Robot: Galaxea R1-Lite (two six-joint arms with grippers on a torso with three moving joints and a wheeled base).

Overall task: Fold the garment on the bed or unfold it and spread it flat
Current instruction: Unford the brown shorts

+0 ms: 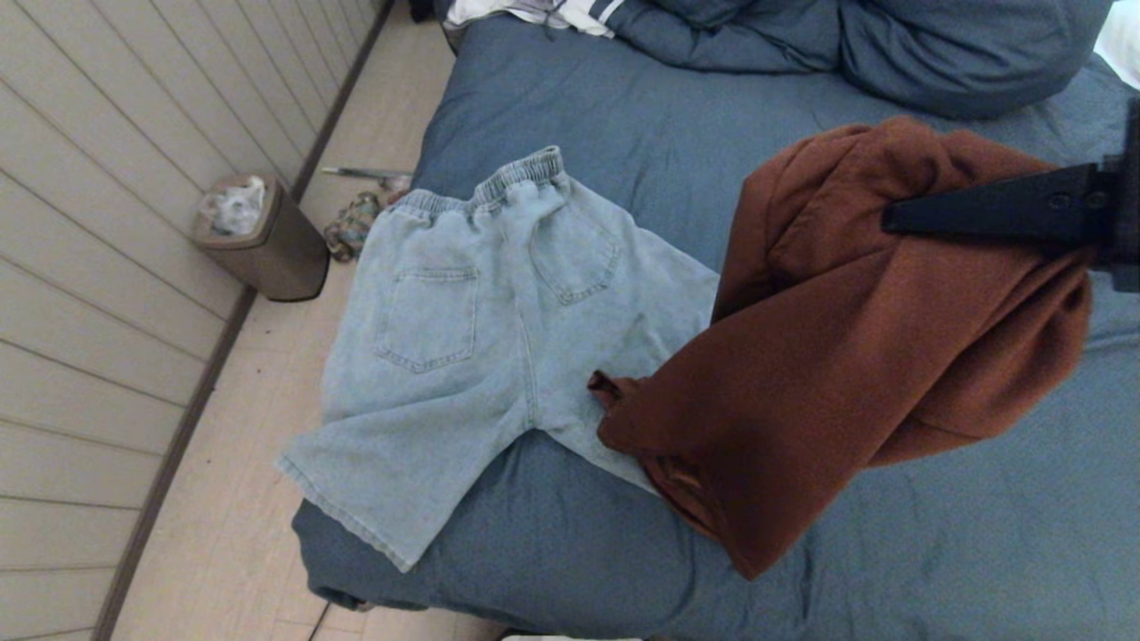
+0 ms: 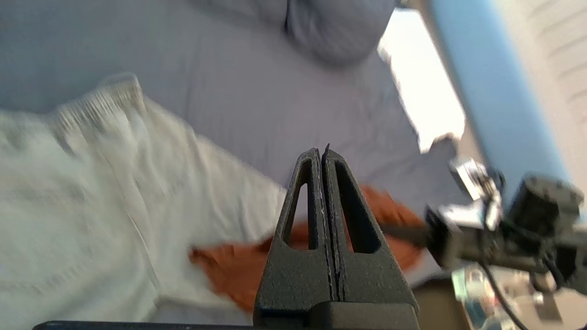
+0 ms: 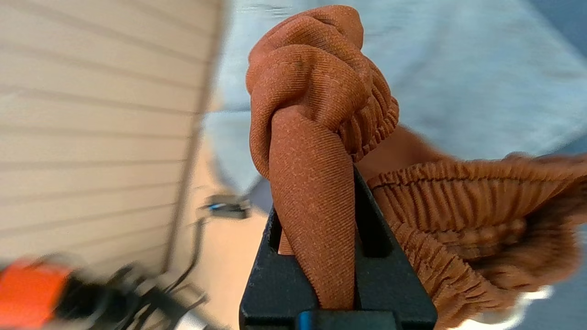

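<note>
**Rust garment lifted in my right tool**

My right tool (image 3: 321,192) is clamped on a bunched fold of the rust-brown garment (image 1: 855,356), right beside its gathered elastic band. In the head view my right arm reaches in from the bed's right side, and the cloth hangs from the tool in a loose drape, its lower part trailing down toward the near edge of the bed (image 1: 623,116).

The trailing part of the brown garment overlaps one leg of the light denim shorts (image 1: 463,338). Those shorts lie spread flat, back pockets up, at the bed's left edge, with one leg hanging past that edge over the floor. The waistband points toward the head of the bed, where the blue pillows (image 1: 891,44) are piled.

My left tool (image 2: 324,156) has its fingers pressed together with nothing between them, held above the bed near the shorts.

A small trash bin (image 1: 263,236) stands on the floor by the wall.
</note>
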